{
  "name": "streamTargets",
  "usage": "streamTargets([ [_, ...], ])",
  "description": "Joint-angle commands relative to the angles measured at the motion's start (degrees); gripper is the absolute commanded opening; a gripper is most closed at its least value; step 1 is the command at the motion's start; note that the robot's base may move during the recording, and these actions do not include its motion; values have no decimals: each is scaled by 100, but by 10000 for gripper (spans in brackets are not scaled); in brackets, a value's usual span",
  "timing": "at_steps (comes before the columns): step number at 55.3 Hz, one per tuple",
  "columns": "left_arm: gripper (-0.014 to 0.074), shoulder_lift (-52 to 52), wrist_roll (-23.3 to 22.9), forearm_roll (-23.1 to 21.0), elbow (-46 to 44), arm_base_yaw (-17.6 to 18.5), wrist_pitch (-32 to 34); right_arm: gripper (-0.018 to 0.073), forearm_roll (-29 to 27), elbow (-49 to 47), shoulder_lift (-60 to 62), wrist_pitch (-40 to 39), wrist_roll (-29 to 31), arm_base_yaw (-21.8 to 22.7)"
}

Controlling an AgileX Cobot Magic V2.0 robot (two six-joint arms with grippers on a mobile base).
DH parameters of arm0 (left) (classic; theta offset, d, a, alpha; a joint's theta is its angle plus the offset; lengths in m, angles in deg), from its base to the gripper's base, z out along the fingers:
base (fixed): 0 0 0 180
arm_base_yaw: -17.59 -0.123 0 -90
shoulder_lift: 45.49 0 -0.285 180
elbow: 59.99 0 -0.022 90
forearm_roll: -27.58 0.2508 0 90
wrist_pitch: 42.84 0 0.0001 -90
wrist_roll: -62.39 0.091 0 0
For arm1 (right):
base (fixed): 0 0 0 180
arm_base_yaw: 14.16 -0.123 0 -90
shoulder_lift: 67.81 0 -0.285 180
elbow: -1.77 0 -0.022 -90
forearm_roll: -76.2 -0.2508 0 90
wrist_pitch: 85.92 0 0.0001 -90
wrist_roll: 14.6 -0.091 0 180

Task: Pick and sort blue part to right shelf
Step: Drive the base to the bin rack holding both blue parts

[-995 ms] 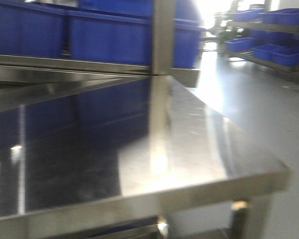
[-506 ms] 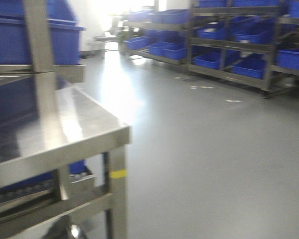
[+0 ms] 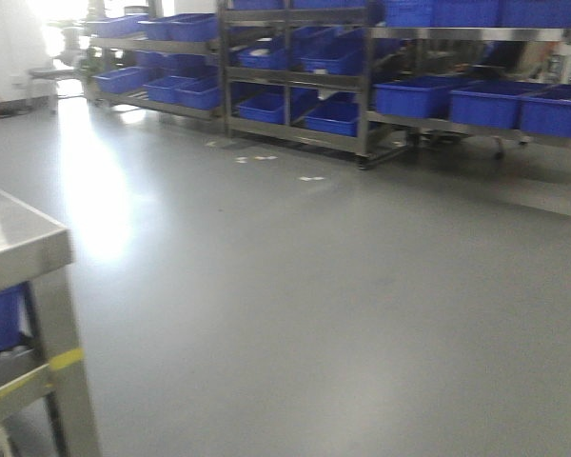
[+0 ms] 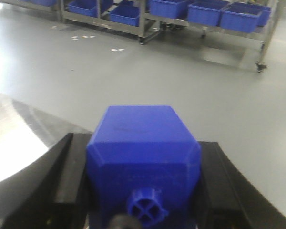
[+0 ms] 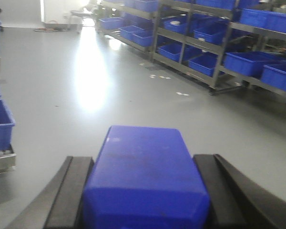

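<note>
Left gripper (image 4: 144,191) clamps a blue part (image 4: 143,138); right gripper (image 5: 144,191) clamps a second blue part (image 5: 145,167). Right shelf (image 3: 365,90) stands well apart, ahead-right across the floor (image 3: 314,314).

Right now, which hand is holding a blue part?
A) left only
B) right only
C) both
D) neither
C: in the wrist views, the left hand is shut on a blue part with a cross-shaped stub, and the right hand is shut on a smooth blue block.
</note>
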Motion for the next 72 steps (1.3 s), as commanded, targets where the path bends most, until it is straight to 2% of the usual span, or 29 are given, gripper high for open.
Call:
streamTargets([
  [1,250,-40,-56,14,-167,5,561,185,114,-165,-57,-528,31,20],
  [72,250,-62,-56,14,-167,5,560,185,114,-165,-59,-524,31,25],
])
